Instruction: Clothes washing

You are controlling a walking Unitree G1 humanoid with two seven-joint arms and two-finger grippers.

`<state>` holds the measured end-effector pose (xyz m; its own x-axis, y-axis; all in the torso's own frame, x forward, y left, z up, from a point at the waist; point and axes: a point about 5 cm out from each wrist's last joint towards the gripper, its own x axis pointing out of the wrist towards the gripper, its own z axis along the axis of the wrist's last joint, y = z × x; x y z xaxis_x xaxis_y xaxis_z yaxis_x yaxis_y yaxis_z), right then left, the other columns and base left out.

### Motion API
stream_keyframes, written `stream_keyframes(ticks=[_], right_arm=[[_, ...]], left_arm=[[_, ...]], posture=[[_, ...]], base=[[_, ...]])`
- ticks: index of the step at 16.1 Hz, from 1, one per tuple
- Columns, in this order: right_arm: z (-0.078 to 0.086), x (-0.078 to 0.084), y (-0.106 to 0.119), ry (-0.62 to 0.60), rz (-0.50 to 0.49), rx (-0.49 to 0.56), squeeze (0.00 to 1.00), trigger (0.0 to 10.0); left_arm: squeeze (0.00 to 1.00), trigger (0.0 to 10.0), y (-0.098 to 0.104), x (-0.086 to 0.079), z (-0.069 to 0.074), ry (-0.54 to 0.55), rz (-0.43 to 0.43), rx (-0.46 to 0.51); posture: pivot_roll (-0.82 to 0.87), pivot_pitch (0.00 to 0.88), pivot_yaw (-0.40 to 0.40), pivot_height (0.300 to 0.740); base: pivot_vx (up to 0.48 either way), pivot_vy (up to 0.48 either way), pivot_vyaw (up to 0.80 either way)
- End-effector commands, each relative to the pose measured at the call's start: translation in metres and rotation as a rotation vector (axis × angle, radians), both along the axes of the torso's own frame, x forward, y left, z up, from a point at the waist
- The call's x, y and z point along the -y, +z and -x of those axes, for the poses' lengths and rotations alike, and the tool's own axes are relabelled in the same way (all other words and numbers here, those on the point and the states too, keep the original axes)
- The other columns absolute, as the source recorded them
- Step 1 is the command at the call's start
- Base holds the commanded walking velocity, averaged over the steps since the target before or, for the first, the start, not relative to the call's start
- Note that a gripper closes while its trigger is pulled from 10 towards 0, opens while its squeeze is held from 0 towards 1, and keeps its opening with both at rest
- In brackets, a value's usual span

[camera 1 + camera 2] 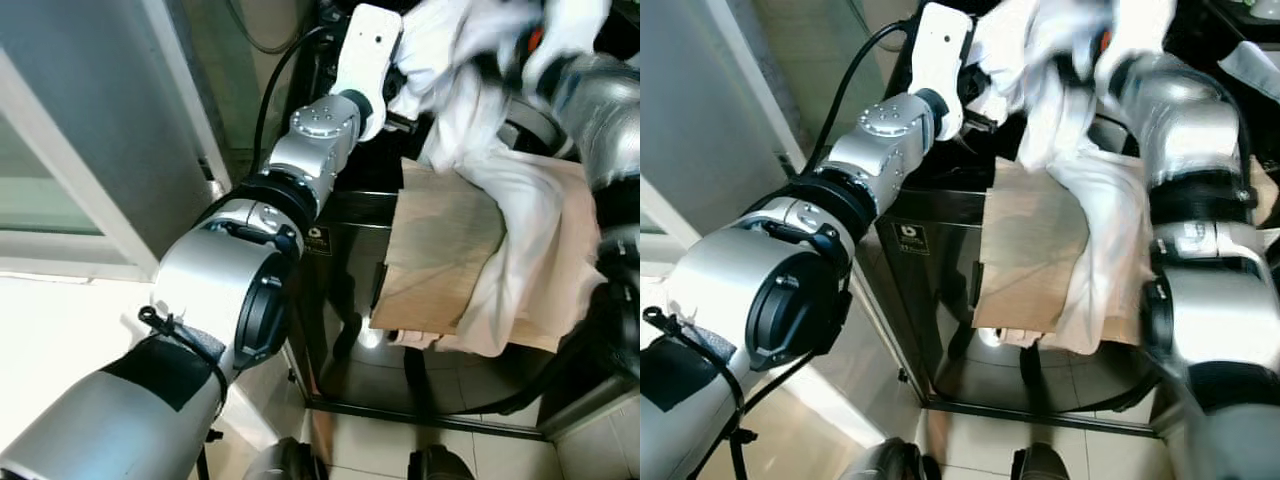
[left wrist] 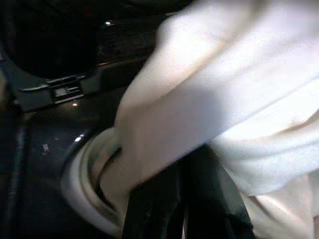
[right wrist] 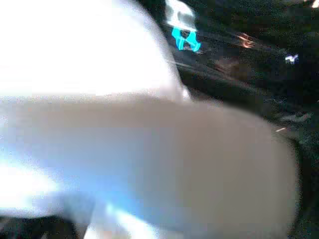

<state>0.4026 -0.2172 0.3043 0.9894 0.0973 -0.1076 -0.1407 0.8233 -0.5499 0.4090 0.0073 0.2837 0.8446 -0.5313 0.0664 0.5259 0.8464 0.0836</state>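
As both hands (image 1: 405, 110) meet, perhaps two garments (image 1: 520, 230) hang.

The fingers of both grippers are buried in the white garment (image 1: 520, 210), so their grip cannot be judged. The right wrist view is blurred throughout. The dark machine (image 1: 930, 300) is in view down to its lower edge.

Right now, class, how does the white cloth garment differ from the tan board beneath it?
The white cloth garment is bunched and held up near both arms; the tan board lies flat, in front of the dark machine. The white one hangs in a narrow strip; the tan one spreads wide. Only the white one hangs down.
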Motion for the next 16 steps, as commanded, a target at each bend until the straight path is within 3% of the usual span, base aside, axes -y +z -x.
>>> stream_keyframes(ticks=[1,2,4,6,8,11,12,13,14,16], right_arm=[[0.003,0.014,-0.008,-0.099,0.378,-0.039,1.0,10.0],[0.008,0.013,-0.004,-0.023,0.399,-0.053,1.0,10.0],[0.024,0.0,0.017,0.203,0.316,-0.001,1.0,10.0],[0.033,-0.001,0.034,0.253,0.257,0.061,1.0,10.0],[0.039,0.007,0.065,0.198,0.154,0.188,1.0,10.0],[0.028,0.019,0.063,0.029,0.167,0.206,1.0,10.0],[0.021,0.013,0.052,0.007,0.106,0.2,0.0,10.0],[0.017,0.003,0.039,0.021,0.03,0.185,0.0,10.0],[0.013,-0.003,0.025,0.02,-0.04,0.164,0.0,10.0],[0.009,-0.006,0.01,0.002,-0.06,0.131,0.0,10.0]], left_arm=[[0.0,0.0,0.006,-0.005,-0.002,0.022,-0.022,0.024],[0.0,0.0,0.006,-0.005,-0.002,0.024,-0.027,0.024],[0.0,0.0,0.004,-0.005,-0.002,0.026,-0.046,0.024],[0.0,0.0,0.002,-0.006,-0.002,0.031,-0.052,0.019],[0.0,0.0,-0.001,-0.008,-0.003,0.04,-0.066,0.014],[0.0,0.0,-0.002,-0.003,-0.001,0.013,-0.099,0.023],[0.0,0.0,-0.002,0.0,0.0,0.007,-0.136,0.04],[0.0,10.0,-0.001,0.001,0.0,0.017,-0.188,0.069],[1.0,10.0,0.0,0.002,0.0,-0.003,-0.195,0.073],[1.0,10.0,0.001,0.001,0.001,-0.018,-0.251,0.094]], posture=[[-0.28,0.0,0.136,0.714],[-0.28,0.0,0.136,0.714],[-0.28,0.0,0.143,0.714],[-0.28,0.0,0.145,0.714],[-0.28,0.0,0.148,0.714],[-0.29,0.0,0.149,0.714],[-0.29,0.0,0.148,0.714],[-0.28,0.0,0.147,0.714],[-0.28,0.0,0.146,0.714],[-0.28,0.0,0.149,0.714]], base=[[0.0,0.0,0.0],[0.0,0.0,0.0],[0.0,0.0,0.0],[0.0,0.0,0.0],[0.0,0.0,0.0],[0.0,0.0,0.0],[0.0,0.0,0.0],[0.0,0.0,0.0],[0.0,0.0,0.0],[0.0,0.0,0.0]])
